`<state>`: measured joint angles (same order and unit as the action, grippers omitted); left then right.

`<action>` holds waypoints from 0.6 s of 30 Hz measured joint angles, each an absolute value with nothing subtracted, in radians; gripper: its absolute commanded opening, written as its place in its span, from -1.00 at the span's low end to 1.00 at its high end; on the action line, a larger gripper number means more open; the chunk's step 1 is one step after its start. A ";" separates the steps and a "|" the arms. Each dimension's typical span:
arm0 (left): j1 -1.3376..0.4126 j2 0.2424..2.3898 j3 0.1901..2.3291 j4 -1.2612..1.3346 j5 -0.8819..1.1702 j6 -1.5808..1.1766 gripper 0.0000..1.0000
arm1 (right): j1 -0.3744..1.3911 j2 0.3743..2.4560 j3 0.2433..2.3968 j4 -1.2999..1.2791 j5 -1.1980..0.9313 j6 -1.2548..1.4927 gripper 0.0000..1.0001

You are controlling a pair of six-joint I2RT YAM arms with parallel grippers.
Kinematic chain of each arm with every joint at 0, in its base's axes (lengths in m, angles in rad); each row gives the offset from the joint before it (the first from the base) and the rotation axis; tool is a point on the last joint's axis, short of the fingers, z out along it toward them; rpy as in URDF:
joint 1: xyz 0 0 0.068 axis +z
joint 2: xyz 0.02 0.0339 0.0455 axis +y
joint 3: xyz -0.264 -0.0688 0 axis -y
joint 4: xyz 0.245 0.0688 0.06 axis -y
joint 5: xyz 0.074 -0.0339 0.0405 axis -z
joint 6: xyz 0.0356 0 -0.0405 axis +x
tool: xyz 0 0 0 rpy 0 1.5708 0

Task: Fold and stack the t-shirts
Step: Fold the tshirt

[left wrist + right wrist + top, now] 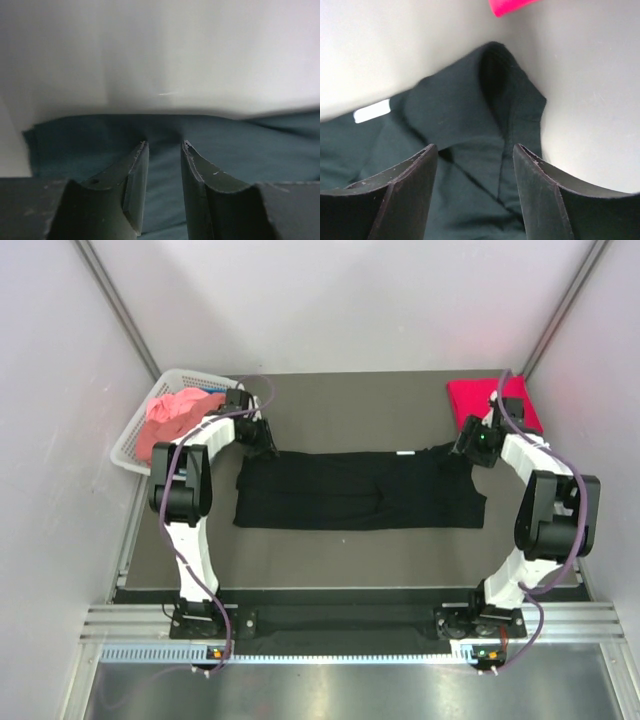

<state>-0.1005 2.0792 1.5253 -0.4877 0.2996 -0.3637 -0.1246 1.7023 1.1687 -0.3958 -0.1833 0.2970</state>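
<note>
A black t-shirt lies on the table as a long band folded lengthwise, running left to right. My left gripper hovers low over its far left corner, jaws apart, with only flat cloth showing between the fingers. At the far right end my right gripper stands open above a rumpled sleeve fold, and nothing is pinched between its fingers. A folded crimson red t-shirt rests at the back right; its edge shows in the right wrist view.
A white lattice basket at the back left holds a salmon pink t-shirt and a bit of blue cloth. A white neck label shows on the black shirt's far edge. Pale walls close in on three sides.
</note>
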 measured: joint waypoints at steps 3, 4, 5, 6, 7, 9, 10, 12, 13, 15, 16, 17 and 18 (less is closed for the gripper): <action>-0.101 2.093 1.522 -0.495 0.252 -0.370 -0.27 | -0.125 1.737 1.141 -0.356 -0.162 0.299 0.18; -0.101 2.093 1.522 -0.495 0.234 -0.374 -0.28 | -0.126 1.751 1.124 -0.337 -0.154 0.298 0.12; -0.104 2.093 1.522 -0.495 0.218 -0.381 -0.27 | -0.127 1.762 1.112 -0.324 -0.152 0.296 0.05; -0.109 2.093 1.523 -0.498 0.196 -0.387 -0.28 | -0.128 1.773 1.100 -0.312 -0.152 0.295 -0.04; -0.113 2.093 1.526 -0.502 0.173 -0.393 -0.28 | -0.130 1.787 1.085 -0.292 -0.154 0.292 -0.34; -0.121 2.093 1.532 -0.509 0.128 -0.398 -0.28 | -0.134 1.794 1.078 -0.254 -0.159 0.292 -0.64; -0.122 2.093 1.534 -0.510 0.102 -0.400 -0.28 | -0.136 1.801 1.076 -0.237 -0.163 0.295 -0.89; -0.121 2.092 1.535 -0.513 0.063 -0.408 -0.28 | -0.136 1.813 1.074 -0.223 -0.163 0.307 -0.99; -0.121 2.092 1.535 -0.514 0.042 -0.416 -0.28 | -0.140 1.813 1.070 -0.218 -0.162 0.316 -1.00; -0.121 2.088 1.531 -0.516 0.009 -0.428 -0.28 | -0.141 1.803 1.047 -0.192 -0.158 0.334 -1.00; -0.121 2.081 1.519 -0.507 -0.006 -0.438 -0.28 | -0.144 1.795 1.033 -0.175 -0.153 0.341 -1.00; -0.120 2.074 1.507 -0.502 -0.023 -0.444 -0.28 | -0.146 1.787 1.018 -0.159 -0.148 0.346 -1.00; -0.118 2.065 1.495 -0.496 -0.035 -0.448 -0.29 | -0.147 1.780 1.005 -0.144 -0.144 0.353 -1.00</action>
